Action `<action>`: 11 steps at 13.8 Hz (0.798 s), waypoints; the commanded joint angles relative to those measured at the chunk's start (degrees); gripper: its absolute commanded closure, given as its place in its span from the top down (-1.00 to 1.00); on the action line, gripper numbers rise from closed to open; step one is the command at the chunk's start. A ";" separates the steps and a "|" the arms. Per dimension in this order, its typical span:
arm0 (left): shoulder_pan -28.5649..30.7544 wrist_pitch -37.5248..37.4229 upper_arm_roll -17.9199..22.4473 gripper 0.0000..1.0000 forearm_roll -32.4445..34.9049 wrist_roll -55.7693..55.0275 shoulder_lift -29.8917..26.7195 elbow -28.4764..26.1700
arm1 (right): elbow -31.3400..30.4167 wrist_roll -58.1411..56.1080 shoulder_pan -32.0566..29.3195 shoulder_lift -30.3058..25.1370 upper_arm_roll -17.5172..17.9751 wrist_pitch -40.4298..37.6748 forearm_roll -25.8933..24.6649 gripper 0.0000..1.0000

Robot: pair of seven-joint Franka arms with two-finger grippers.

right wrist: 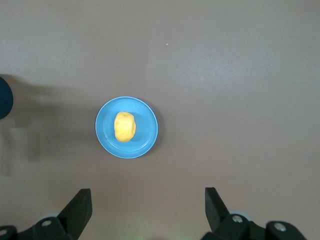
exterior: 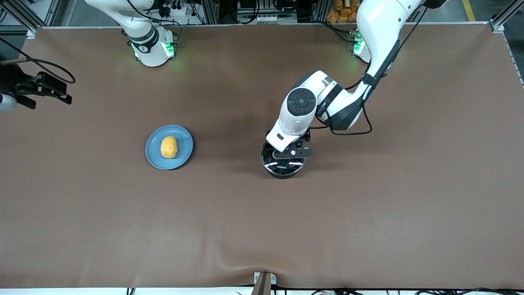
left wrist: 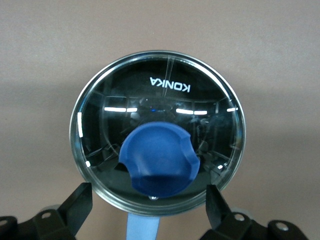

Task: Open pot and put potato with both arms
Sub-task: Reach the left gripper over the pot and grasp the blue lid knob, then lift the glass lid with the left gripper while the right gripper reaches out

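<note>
The black pot (exterior: 283, 166) stands mid-table with its glass lid (left wrist: 160, 95) on and the blue knob (left wrist: 160, 160) at the lid's middle. Its blue handle (left wrist: 142, 227) is mostly hidden under the hand. My left gripper (exterior: 292, 152) hovers just over the lid, open and empty in the left wrist view (left wrist: 148, 195), with the fingers wide on either side of the knob. The yellow-orange potato (exterior: 169, 146) lies on a light-blue plate (exterior: 157, 157) toward the right arm's end. My right gripper (right wrist: 147, 200) is open and empty, high above the potato (right wrist: 124, 126).
The brown table cloth (exterior: 262, 229) is bare apart from the plate (right wrist: 107, 137) and the pot. The right arm's black hand (exterior: 45, 88) shows at the edge of the front view, raised well above the table.
</note>
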 commanded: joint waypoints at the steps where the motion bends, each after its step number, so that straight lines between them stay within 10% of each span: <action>1: -0.95 1.03 0.66 1.00 1.51 -2.17 1.31 1.77 | 1.18 -0.26 -0.53 0.47 0.23 -0.90 0.74 1.00; 11: -2.36 2.44 2.16 0.98 6.08 -9.64 4.73 4.93 | 1.18 -0.35 -0.62 0.38 0.14 -1.34 0.74 1.00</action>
